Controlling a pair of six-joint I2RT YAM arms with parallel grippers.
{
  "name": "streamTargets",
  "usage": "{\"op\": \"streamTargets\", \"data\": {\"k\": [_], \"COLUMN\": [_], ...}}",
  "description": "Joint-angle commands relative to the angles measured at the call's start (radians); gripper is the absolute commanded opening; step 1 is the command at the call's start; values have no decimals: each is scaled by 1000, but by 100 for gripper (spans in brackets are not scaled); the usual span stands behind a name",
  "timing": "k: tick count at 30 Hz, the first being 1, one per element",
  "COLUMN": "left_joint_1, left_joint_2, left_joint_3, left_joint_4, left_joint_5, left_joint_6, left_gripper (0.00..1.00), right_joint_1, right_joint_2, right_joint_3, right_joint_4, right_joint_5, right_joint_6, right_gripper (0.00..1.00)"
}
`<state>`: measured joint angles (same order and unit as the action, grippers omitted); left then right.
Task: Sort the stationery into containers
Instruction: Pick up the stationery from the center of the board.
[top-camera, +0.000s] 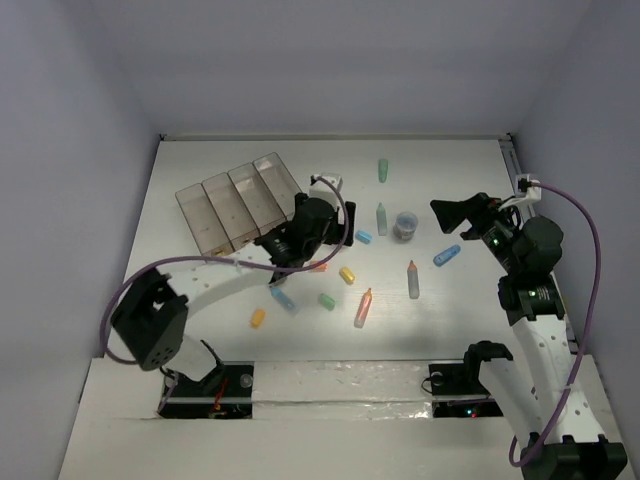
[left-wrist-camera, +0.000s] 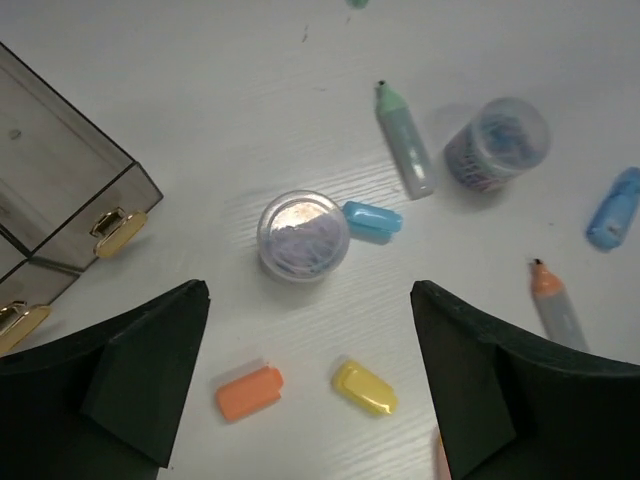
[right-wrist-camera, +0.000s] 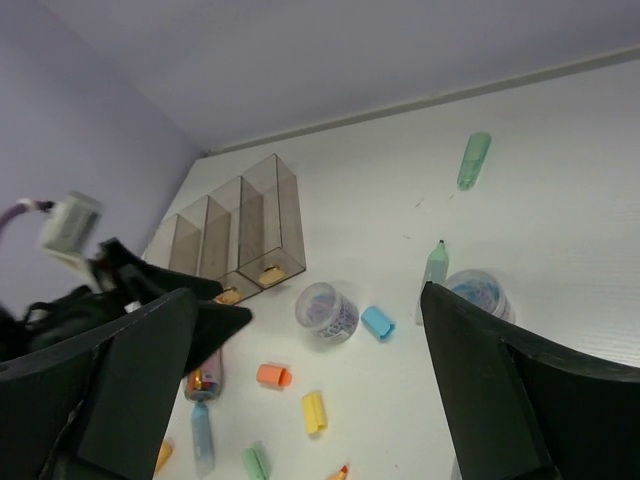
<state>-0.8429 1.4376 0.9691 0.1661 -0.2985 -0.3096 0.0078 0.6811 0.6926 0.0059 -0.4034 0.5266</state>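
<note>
We find the left gripper (left-wrist-camera: 308, 300) with its jaws spread wide and nothing between them, above the table (left-wrist-camera: 200, 80). Just ahead of the gap a round pot (left-wrist-camera: 303, 236) stands upright, and a blue cap (left-wrist-camera: 372, 221) touches it on the side toward the second pot (left-wrist-camera: 497, 143). Nearer the fingers lie an orange block (left-wrist-camera: 249, 392) and a yellow block (left-wrist-camera: 364, 387), apart from each other. Further out we note a green marker (left-wrist-camera: 404, 140) just beside the second pot, an orange-tipped marker (left-wrist-camera: 555, 300) and a blue piece (left-wrist-camera: 613, 207). The tray (left-wrist-camera: 60, 180) stands near the pot, on the other side. The right gripper (top-camera: 455, 217) is likewise spread and empty, over the table's right part.
</note>
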Motion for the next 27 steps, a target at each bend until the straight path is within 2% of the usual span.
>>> {"op": "streamTargets", "data": {"k": [1, 3, 6, 18, 25, 26, 27], "left_joint_1": [-8, -8, -8, -8, -8, -8, -8], "left_joint_2": [110, 191, 277, 455, 497, 498, 498], "left_joint_3": [97, 131, 193, 298, 327, 327, 327], "left_joint_4": [-57, -74, -95, -86, -79, -77, -70], "left_joint_5": [-116, -120, -120, -87, -83, -82, -83], "left_joint_6": [52, 67, 84, 132, 141, 142, 144], "left_gripper": [82, 86, 86, 85, 75, 72, 65], "right_joint_1": [3, 12, 12, 12, 12, 12, 12], "right_joint_2": [-9, -9, -9, 8, 14, 15, 15], "right_joint_3": [18, 18, 21, 19, 18, 18, 16], "right_joint_4": [17, 16, 16, 22, 28, 29, 31], "right_joint_5": [0, -5, -11, -35, -44, -46, -48], "right_joint_6": [-11, -14, -17, -14, -11, -11, -10], "right_gripper": [100, 100, 100, 100, 98, 97, 97]}}
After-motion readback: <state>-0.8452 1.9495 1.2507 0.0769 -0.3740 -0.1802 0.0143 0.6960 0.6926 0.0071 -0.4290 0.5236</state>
